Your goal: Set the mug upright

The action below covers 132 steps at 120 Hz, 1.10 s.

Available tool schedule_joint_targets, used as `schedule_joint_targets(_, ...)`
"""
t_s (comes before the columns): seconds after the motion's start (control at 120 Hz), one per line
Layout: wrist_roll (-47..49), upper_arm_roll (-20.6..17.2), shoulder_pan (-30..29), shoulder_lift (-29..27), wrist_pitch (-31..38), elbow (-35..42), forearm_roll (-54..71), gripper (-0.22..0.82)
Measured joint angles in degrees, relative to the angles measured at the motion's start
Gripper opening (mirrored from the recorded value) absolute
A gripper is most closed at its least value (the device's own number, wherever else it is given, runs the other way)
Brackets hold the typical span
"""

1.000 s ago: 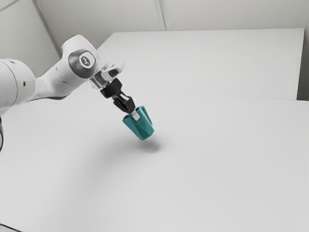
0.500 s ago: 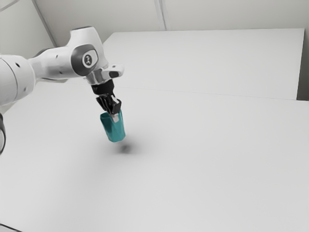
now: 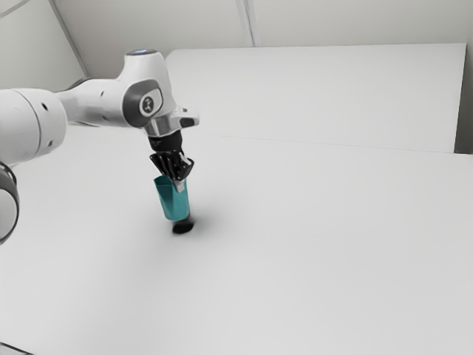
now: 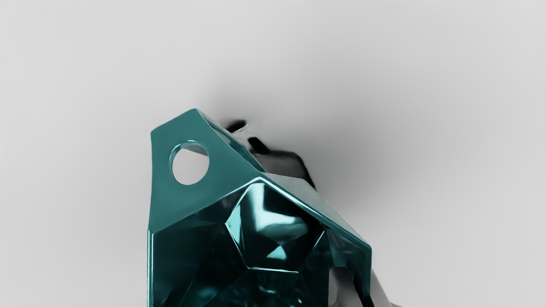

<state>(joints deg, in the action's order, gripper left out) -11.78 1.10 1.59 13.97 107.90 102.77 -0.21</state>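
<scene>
Claw (image 3: pixel 178 186) is pinching the mug (image 3: pixel 171 203) by its wall, one finger inside, one outside, barely apart. Mug is leaning slightly, mouth up, right at or just above the bench (image 3: pixel 310 251); contact isn't showing clearly. Releasing while it's leaning or airborne could be tipping it; an off-centre grip might be letting it swivel. Dark shadow (image 3: pixel 183 225) is muddying the base; wrist view is cropping mug and fingers.

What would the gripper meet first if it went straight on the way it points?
Probably the table, touched first by the base of the mug in the gripper; how much gap lies beneath is unclear.
</scene>
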Motion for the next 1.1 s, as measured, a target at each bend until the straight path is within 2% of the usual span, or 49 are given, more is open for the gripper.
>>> schedule_joint_targets(0.408,5.97,-0.51,0.01,2.36,4.22,0.38,1.26,-0.17)
schedule_joint_targets(0.517,6.96,-0.56,0.00,2.27,4.55,1.02,0.96,-0.03)
schedule_joint_targets(0.658,8.02,-0.73,0.00,2.02,4.78,1.13,0.68,0.24)
schedule_joint_targets(0.758,8.63,-0.82,0.00,0.40,4.56,1.07,0.57,0.38)
schedule_joint_targets(0.908,9.36,-0.92,0.00,-3.18,2.36,0.59,0.50,0.49)
schedule_joint_targets(1.1,10.37,-0.93,0.00,-5.48,-3.89,-2.44,0.43,0.56)
